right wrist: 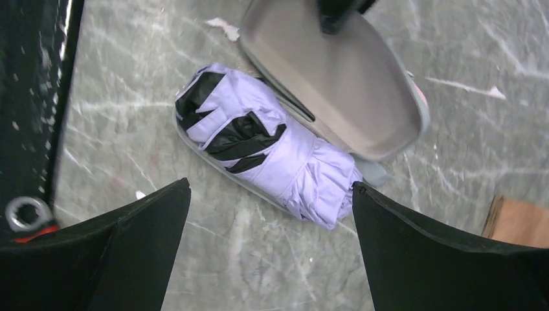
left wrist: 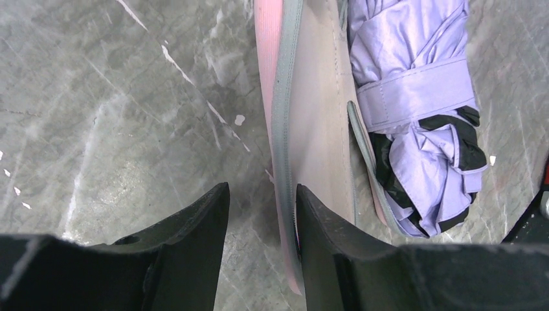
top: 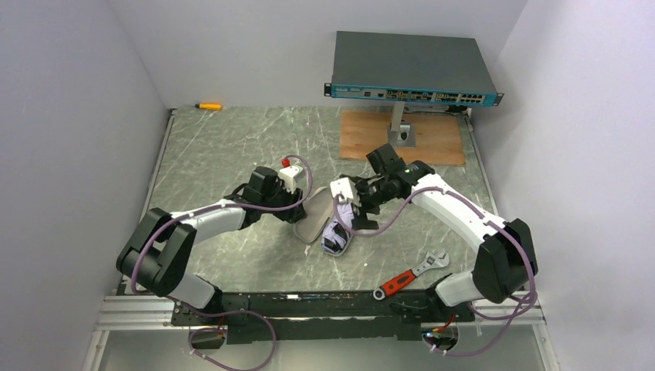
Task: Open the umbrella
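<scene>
The umbrella (top: pixel 337 232) is folded, lavender with black lining, strapped shut, and lies in the lower half of an open zip case. It shows in the left wrist view (left wrist: pixel 414 84) and the right wrist view (right wrist: pixel 272 152). The case lid (top: pixel 313 216) is swung open to the left, pink outside and beige inside (left wrist: pixel 317 129) (right wrist: pixel 336 78). My left gripper (top: pixel 297 212) (left wrist: pixel 262 191) is open; the lid's zip edge stands between the jaws, against the right finger, with a gap to the left one. My right gripper (top: pixel 360 216) (right wrist: pixel 272 188) is open wide and empty just above the umbrella's far end.
A red-handled wrench (top: pixel 409 274) lies near the front right. A dark teal network switch (top: pixel 413 69) stands raised on a post over a wooden board (top: pixel 402 139) at the back. A small yellow tool (top: pixel 208 106) lies at the back left. Walls enclose the table.
</scene>
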Motion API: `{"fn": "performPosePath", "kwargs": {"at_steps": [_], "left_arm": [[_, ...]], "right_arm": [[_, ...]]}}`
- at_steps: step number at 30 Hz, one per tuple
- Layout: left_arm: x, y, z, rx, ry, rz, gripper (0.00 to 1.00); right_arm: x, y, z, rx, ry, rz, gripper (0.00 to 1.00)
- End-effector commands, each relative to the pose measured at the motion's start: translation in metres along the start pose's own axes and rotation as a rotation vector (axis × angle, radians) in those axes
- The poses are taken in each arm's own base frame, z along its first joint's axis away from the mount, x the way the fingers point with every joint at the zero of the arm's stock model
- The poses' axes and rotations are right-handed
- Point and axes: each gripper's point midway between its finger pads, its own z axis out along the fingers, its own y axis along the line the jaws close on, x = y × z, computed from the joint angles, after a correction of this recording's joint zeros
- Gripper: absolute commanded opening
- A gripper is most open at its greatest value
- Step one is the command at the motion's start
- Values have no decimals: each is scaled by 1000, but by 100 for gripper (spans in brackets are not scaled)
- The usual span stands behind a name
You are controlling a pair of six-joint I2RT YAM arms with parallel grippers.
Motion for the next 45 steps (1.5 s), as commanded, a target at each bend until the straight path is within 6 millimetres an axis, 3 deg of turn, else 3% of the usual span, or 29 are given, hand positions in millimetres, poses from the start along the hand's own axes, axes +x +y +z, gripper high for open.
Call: {"fn": "performPosePath", "kwargs": {"at_steps": [1, 6, 11, 16, 20, 22, 27, 31, 39, 45], "left_arm": [[-22, -4, -1, 23, -42, 17, 48], [-21, -1, 1, 25, -33, 11, 48], [-25, 0, 3, 28, -36, 10, 48], [-26, 0, 5, 30, -28, 8, 48], [-25, 0, 7, 34, -22, -1, 47], [-26, 0, 8, 38, -23, -4, 47], [-28, 1, 10, 36, -26, -3, 46], [-27, 1, 12, 37, -25, -6, 44], [-29, 5, 13, 16, -31, -10, 44], [-40, 4, 10, 15, -62, 6, 44]], "right_arm": [[6, 11, 14, -68, 18, -363, 95], [23, 23, 36, -186, 53, -516, 92], [29, 5, 62, -182, 61, -540, 90], [52, 6, 79, -251, 118, -547, 86], [67, 7, 89, -264, 147, -528, 73], [70, 9, 91, -274, 159, -506, 55], [67, 10, 82, -224, 167, -490, 32], [58, 3, 74, -159, 166, -462, 0], [23, -22, 53, 54, 99, -382, 0], [-3, -29, 21, 216, -9, -309, 0]]}}
